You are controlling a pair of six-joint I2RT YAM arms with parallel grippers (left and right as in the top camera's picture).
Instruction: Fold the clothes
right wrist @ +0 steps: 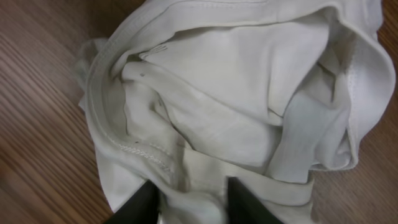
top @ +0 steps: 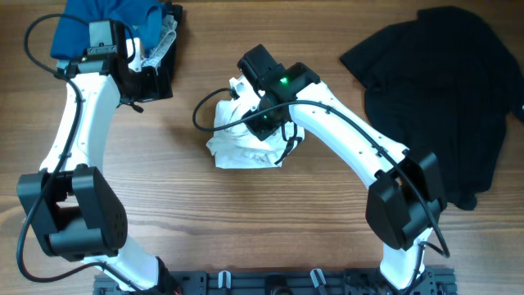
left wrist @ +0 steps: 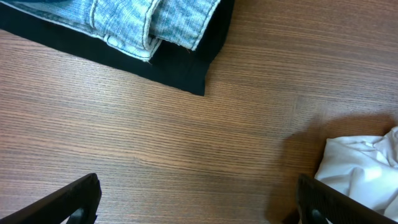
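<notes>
The white shirt (top: 237,149) lies crumpled in a heap at the table's middle. It fills the right wrist view (right wrist: 236,93), and its edge shows in the left wrist view (left wrist: 367,168). My right gripper (top: 266,124) is down on the heap, and its fingers (right wrist: 193,205) are closing on a bunched fold of white fabric. The big black garment (top: 442,90) lies spread at the back right, untouched. My left gripper (top: 151,82) is wide open and empty (left wrist: 196,205) over bare wood, left of the shirt.
A stack of small folded pieces sits at the back left: blue (top: 98,20), grey-patterned (top: 164,37) and black (left wrist: 180,68). The left arm reaches beside it. The wooden table (top: 246,229) shows bare wood in front of the shirt.
</notes>
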